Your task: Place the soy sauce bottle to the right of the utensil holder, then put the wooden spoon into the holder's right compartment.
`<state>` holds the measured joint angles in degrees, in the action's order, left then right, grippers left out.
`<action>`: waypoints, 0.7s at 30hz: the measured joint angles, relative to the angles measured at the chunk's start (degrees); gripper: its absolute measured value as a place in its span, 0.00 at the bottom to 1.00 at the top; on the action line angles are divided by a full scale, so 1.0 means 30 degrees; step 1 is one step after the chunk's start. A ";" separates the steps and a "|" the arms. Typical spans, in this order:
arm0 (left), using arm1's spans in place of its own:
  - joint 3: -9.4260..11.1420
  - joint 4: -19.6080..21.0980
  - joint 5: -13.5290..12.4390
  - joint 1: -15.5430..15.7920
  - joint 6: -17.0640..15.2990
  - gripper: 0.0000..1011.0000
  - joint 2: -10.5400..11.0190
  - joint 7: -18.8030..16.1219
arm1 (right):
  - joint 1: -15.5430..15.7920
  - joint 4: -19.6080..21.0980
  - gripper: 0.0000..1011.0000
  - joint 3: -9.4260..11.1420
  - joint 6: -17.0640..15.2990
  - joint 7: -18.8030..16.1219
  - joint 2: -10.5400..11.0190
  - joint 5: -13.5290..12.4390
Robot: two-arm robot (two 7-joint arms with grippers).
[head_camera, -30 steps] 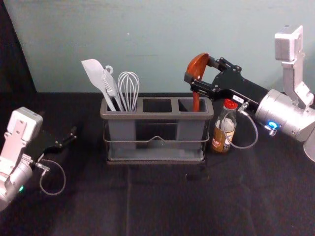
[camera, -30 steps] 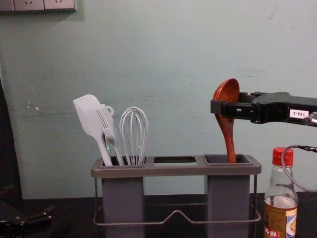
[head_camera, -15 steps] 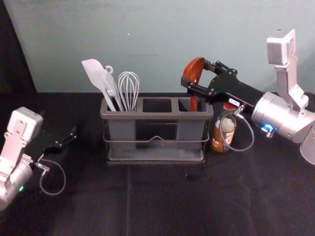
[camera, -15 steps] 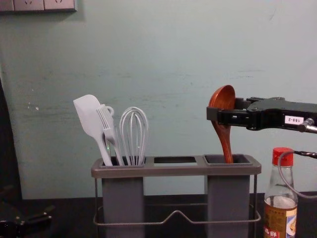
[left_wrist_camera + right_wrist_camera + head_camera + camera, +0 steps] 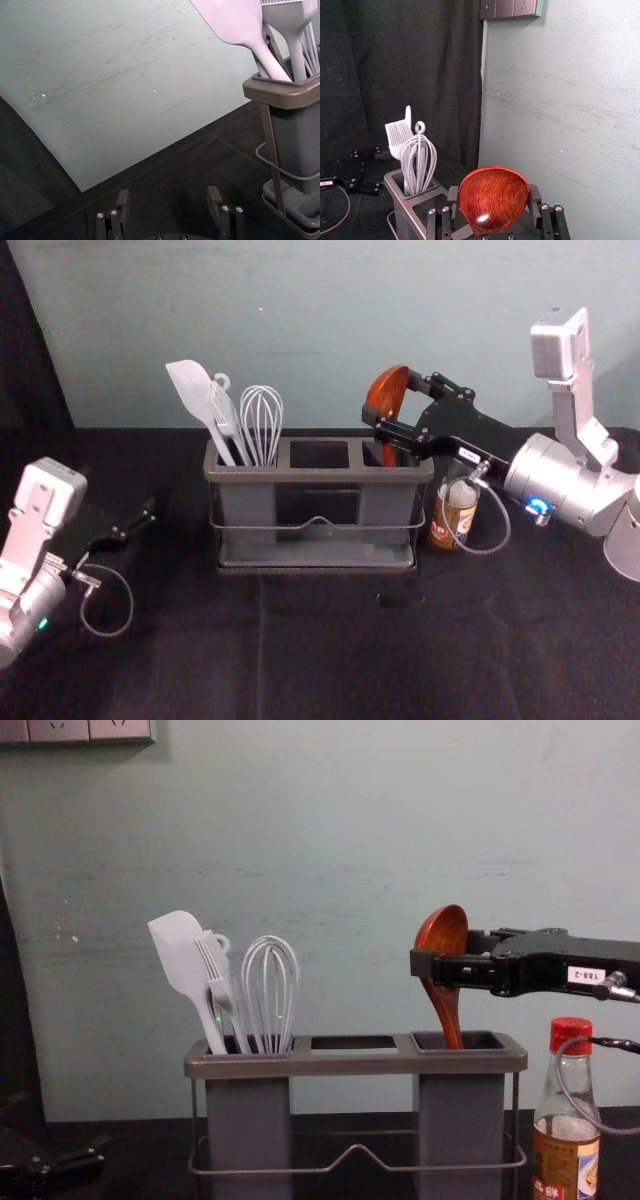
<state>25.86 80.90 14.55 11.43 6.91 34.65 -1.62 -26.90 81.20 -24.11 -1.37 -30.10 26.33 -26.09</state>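
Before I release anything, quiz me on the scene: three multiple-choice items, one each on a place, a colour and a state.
1. Where is the soy sauce bottle relative to the utensil holder?
A) Left
B) Right
C) Inside it

2. What colour is the bottle's cap?
A) Green
B) White
C) Red

3. What state is the right gripper in?
A) Closed on the wooden spoon
B) Open, holding nothing
C) Closed on the whisk

1 B: the chest view shows it beyond the holder's right end.
2 C: the chest view shows it red.
3 A: its fingers flank the spoon's bowl.
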 joint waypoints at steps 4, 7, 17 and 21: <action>0.0000 0.0000 -0.0001 0.0001 -0.0001 1.00 -0.0001 0.0000 | 0.0008 -0.0117 0.83 -0.0034 -0.0070 -0.0037 -0.0023 0.0008; -0.0001 0.0000 -0.0001 0.0000 0.0001 1.00 -0.0001 0.0000 | 0.0008 -0.0220 0.83 -0.0054 -0.0117 -0.0060 -0.0060 0.0010; 0.0000 0.0000 -0.0001 0.0000 0.0000 1.00 0.0000 0.0000 | 0.0037 -0.0301 0.83 -0.0055 -0.0110 -0.0199 -0.0077 -0.0013; -0.0001 0.0000 -0.0001 0.0000 0.0000 1.00 -0.0001 0.0000 | 0.0037 -0.0293 0.83 -0.0052 -0.0106 -0.0194 -0.0071 -0.0017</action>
<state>25.86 80.90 14.55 11.43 6.91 34.64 -1.62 -26.79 80.32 -24.26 -1.69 -30.68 26.11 -26.14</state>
